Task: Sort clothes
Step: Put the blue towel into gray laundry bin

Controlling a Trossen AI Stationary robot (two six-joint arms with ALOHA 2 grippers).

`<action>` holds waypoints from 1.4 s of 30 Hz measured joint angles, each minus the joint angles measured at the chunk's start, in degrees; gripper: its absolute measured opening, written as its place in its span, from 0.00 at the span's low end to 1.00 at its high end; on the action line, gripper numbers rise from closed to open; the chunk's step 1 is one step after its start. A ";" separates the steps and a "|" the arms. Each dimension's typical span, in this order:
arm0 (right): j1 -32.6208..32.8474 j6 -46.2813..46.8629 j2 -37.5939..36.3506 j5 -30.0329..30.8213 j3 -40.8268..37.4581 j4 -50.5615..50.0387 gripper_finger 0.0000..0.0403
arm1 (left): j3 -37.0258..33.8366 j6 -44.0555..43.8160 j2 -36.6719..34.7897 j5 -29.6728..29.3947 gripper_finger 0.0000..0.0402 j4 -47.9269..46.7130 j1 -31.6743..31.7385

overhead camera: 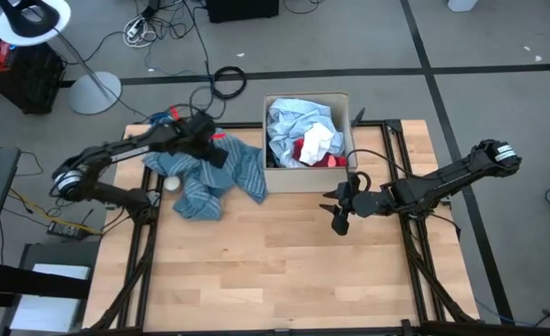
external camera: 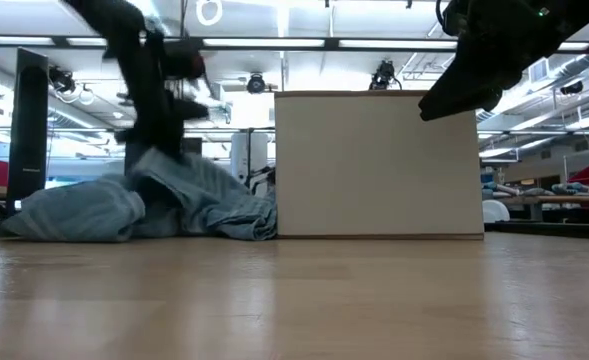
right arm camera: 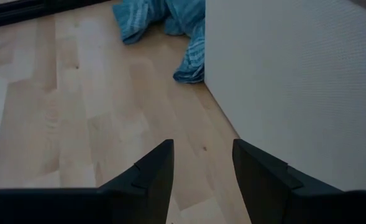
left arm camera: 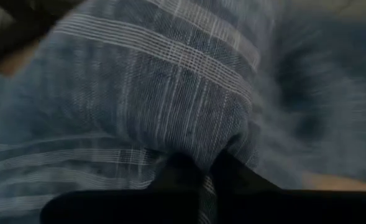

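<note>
The left gripper has its two dark fingers pinched together on a raised fold of the blue striped cloth, whose woven pale lines fill the left wrist view. From above, that left gripper sits on the heap at about ten o'clock from the table's centre, over the cloth's upper edge near the far rim of the table. The blue striped cloth spreads from there down toward the table's middle and rightward until it touches the left wall of the cardboard box. In the low view the cloth lies slumped on the wood against the box's left side, with the left arm standing over it. A small pale round thing lies at the cloth's left edge; what it is cannot be told.

The right gripper has its fingers spread apart with nothing between them, only bare table beneath. Seen from above it hangs at about three o'clock from the table's centre, just in front of the box's near right corner and not touching it.

Inside the box, at twelve o'clock, lie a pale blue shirt, a white piece and a red piece, bunched together.
</note>
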 joint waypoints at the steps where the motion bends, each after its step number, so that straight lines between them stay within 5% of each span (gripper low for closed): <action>1: 0.00 0.00 0.00 -0.01 0.00 -0.02 0.41 | 2.45 0.12 -1.27 -0.43 0.02 -2.67 -0.54; 12: 0.16 2.61 0.00 -0.75 -0.60 -2.57 0.41 | 29.66 -0.17 -5.81 -7.84 0.01 -19.98 -10.32; 27: 0.30 8.76 0.02 -8.05 -14.81 15.77 0.41 | 56.64 7.00 6.57 -9.33 0.01 -13.32 -19.69; 38: 1.42 9.64 0.00 -9.54 -18.10 21.15 0.41 | 82.94 10.94 28.66 4.63 0.01 -5.16 -18.46; 42: 1.38 9.68 -0.02 -9.51 -19.85 23.56 0.41 | 80.56 10.79 31.72 10.75 0.01 8.20 -17.47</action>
